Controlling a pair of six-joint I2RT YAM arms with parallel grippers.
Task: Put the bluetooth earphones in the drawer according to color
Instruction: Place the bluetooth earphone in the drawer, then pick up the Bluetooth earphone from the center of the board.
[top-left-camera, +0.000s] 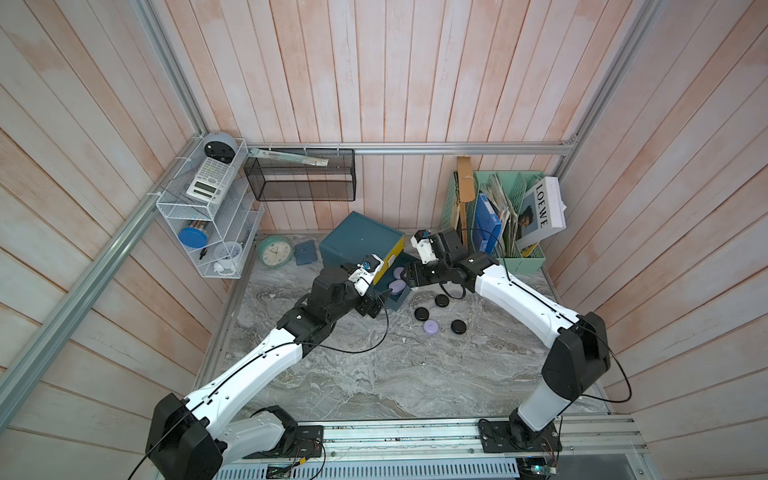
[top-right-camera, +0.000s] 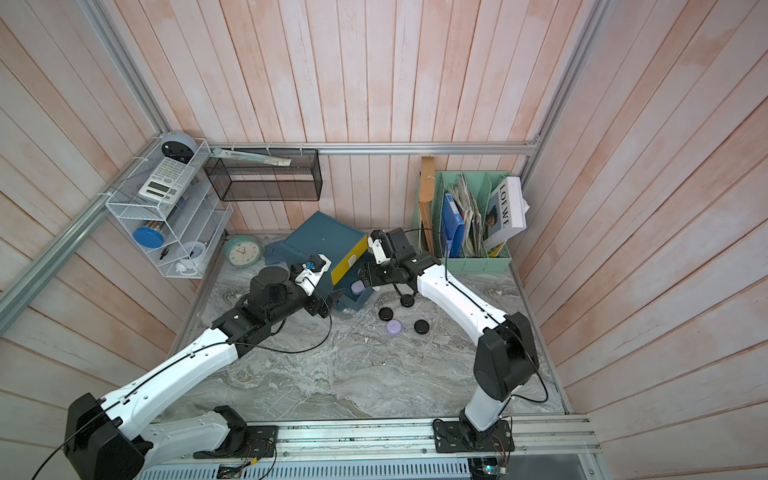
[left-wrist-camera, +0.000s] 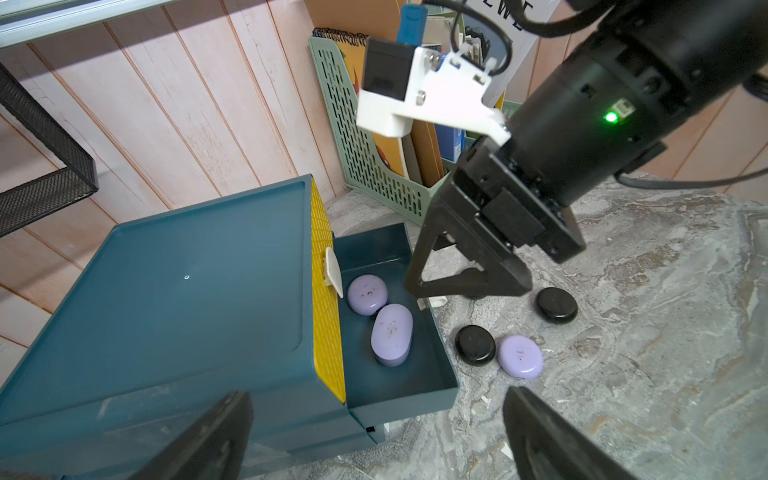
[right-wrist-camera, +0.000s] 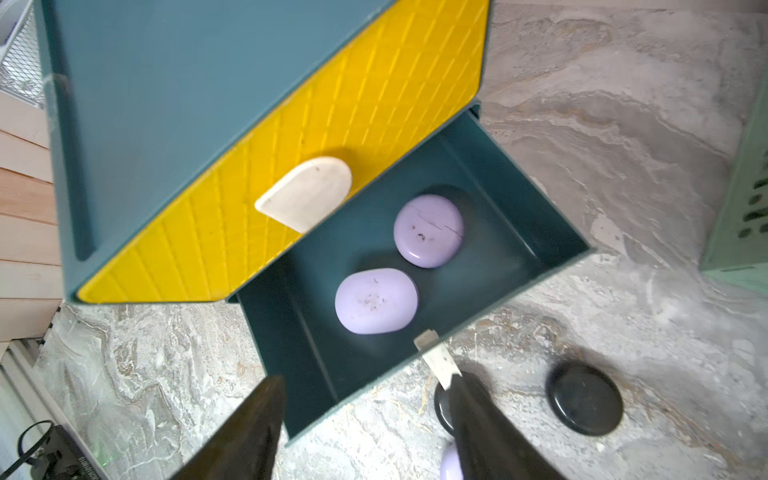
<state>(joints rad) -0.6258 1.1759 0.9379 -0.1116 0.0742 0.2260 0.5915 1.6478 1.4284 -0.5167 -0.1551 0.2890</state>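
Right wrist view: your right gripper (right-wrist-camera: 368, 378) hangs open and empty over the drawer (right-wrist-camera: 532, 232), two lilac cases (right-wrist-camera: 376, 301) inside. Left gripper (left-wrist-camera: 374, 397) open too. Take the third lilac case (left-wrist-camera: 520, 357) off the table (left-wrist-camera: 665, 291); approach clear of the black case (left-wrist-camera: 475, 345) just beside it.

Wire rack (top-left-camera: 208, 216) on left wall, calculator (top-left-camera: 209, 180) on its top shelf. Black mesh basket (top-left-camera: 300, 183) on back wall. Mint clock (top-left-camera: 274, 250) on marble tabletop (top-left-camera: 374, 374) at the back, dark-blue pouch (top-left-camera: 306, 253) just beside it. File rack (top-left-camera: 523, 259) back right: blue folder (top-left-camera: 487, 224), papers, LOEWE book (top-left-camera: 542, 212).
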